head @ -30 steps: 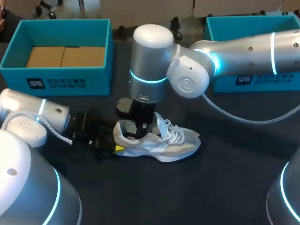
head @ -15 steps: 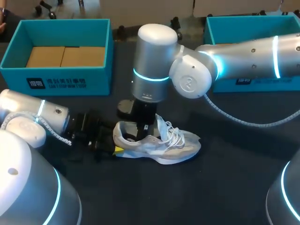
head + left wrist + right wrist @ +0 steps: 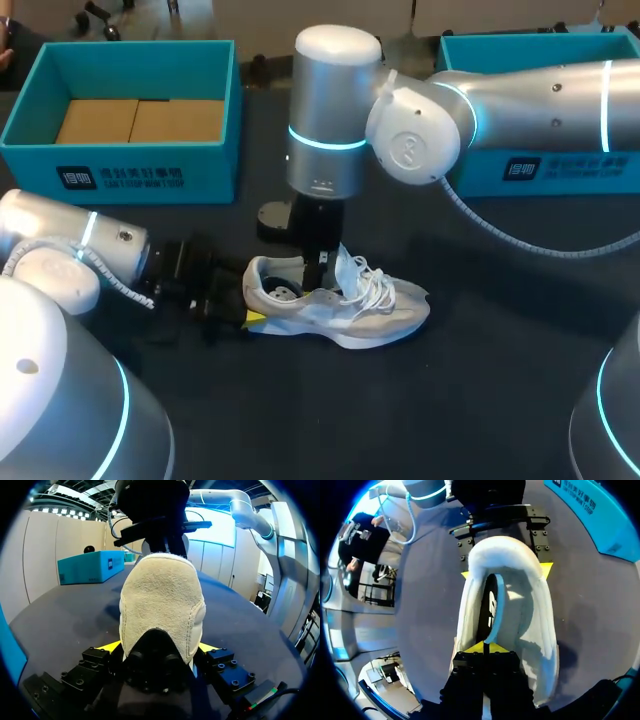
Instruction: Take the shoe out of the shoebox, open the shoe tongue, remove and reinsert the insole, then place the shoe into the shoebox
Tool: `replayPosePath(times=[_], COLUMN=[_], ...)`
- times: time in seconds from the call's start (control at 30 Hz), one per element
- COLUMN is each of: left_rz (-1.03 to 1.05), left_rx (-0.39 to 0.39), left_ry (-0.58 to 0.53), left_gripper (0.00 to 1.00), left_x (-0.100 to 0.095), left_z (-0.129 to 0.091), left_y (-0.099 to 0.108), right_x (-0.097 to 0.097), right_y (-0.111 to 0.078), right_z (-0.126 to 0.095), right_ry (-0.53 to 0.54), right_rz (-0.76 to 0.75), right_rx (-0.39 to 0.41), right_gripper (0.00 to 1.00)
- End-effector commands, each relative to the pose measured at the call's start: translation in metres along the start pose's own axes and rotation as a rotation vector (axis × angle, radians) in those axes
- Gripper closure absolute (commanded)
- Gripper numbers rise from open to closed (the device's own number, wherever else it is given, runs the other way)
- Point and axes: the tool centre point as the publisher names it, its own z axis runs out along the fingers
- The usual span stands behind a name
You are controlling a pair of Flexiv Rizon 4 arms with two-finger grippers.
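The left gripper (image 3: pixel 160 652) is clamped on the heel of the shoe (image 3: pixel 350 310), one yellow tip pressed to each side. The shoe lies on its sole on the dark table (image 3: pixel 450 400), near the middle, toe pointing toward the right arm's side, laces loose.

Above the shoe's opening the right gripper (image 3: pixel 484 647) points straight down. Its yellow tips are pinched together on the edge of the dark insole (image 3: pixel 492 605), which stands up on edge inside the shoe.

Along the table's far edge stand two teal boxes, well apart from the shoe. The left box (image 3: pixel 120 165) holds flat brown cardboard (image 3: pixel 140 120). The right box (image 3: pixel 580 170) sits partly behind the right arm.
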Motion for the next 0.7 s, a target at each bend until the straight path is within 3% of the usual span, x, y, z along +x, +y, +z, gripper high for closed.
replayPosePath(times=[0.03,0.7], left_rz=[-0.002,-0.002], left_rx=[-0.003,-0.003], left_ry=[0.000,0.000], left_gripper=[1.00,1.00], left_x=[-0.004,-0.004], left_z=[0.000,0.000], left_y=[0.000,0.000], right_x=[-0.002,-0.029], right_y=[-0.003,0.001], right_z=[-0.007,-0.029], right_ry=[0.013,0.067], right_rz=[-0.006,-0.100], right_rx=[0.012,0.085], right_gripper=[1.00,1.00])
